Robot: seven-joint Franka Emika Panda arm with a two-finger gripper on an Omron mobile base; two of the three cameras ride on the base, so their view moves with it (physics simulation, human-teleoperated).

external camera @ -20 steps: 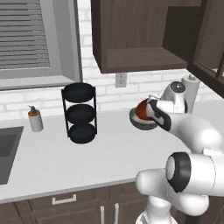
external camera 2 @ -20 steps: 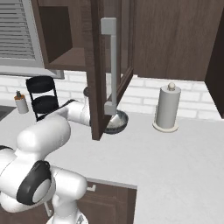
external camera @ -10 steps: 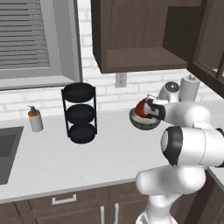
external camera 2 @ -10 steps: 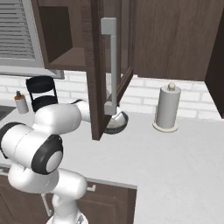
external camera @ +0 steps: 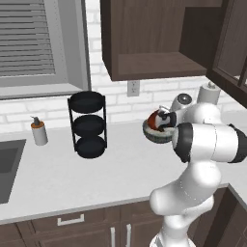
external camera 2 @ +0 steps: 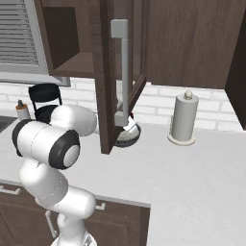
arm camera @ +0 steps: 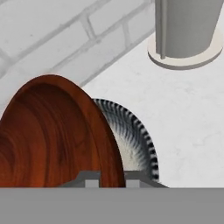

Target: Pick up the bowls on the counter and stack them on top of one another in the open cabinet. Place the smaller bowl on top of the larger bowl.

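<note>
Gripping the smaller bowl [arm camera: 52,135] by its rim, the gripper [external camera: 166,119] is holding it tilted steeply, just over the larger bowl [arm camera: 135,140], jaws clenched on the rim w/ one tip each side. Larger bowl is sitting on the counter [external camera: 120,169] near the brick wall, under the open cabinet [external camera: 149,43], whose shelf is showing bare wood. Cabinet's glass door [external camera 2: 120,72] is hanging open, partly blocking both bowls in right base view. Paper towel holder [external camera 2: 183,117] is standing on the counter nearby, apart from the bowls. Black 3-tier rack [external camera: 87,124] & soap bottle [external camera: 38,131] are standing further along, well apart.
</note>
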